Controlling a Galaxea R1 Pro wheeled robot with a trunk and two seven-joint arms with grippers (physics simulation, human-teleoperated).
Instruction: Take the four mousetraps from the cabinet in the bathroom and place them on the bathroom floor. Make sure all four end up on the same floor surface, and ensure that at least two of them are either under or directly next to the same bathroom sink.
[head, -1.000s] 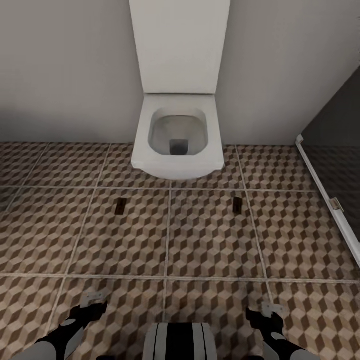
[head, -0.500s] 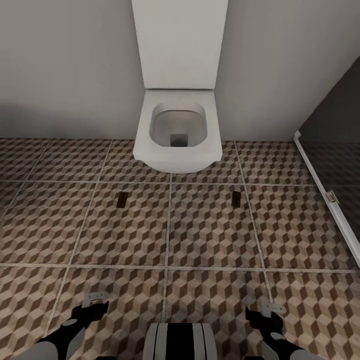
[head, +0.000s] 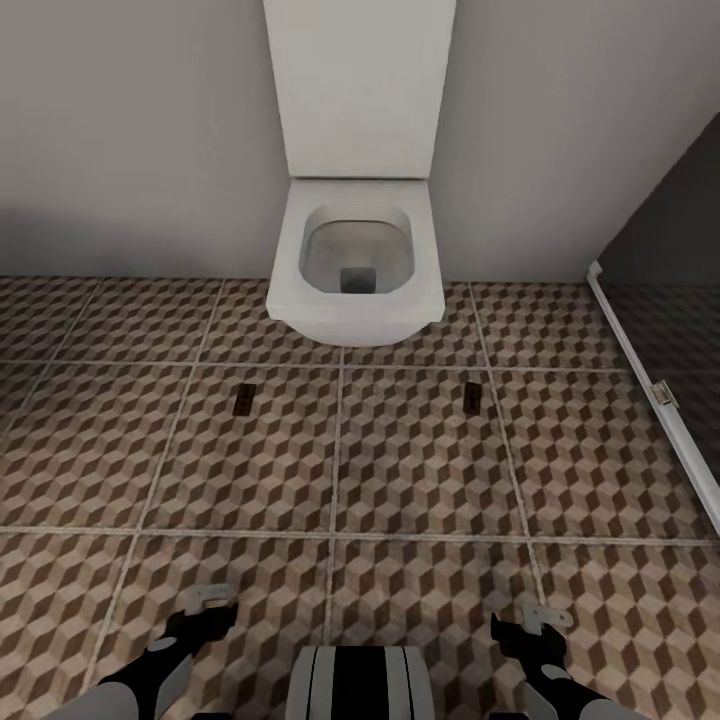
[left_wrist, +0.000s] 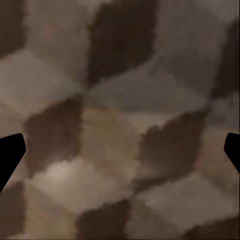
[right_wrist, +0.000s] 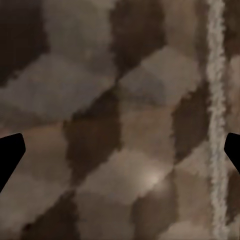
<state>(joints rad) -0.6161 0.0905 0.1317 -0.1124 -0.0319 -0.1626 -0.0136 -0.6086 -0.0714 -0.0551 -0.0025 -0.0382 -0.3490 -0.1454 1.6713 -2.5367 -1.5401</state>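
Mousetraps: two small flat boards, one (head: 241, 399) left, one (head: 473, 396) right — long axes pointing toward the toilet (head: 356, 262).
Floor (head: 420, 470): cube-patterned tiles, pale grout.
Left gripper (head: 205, 610): fingers apart, empty.
Right gripper (head: 535, 625): fingers apart, empty — above the floor.

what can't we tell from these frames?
- Two small dark marks on the floor, left one, right one: too small in the head view to identify.
- Toilet: top cut off by the head view's upper edge.
- Left gripper and right gripper: just fingertips at the wrist views' edges; both open, empty.
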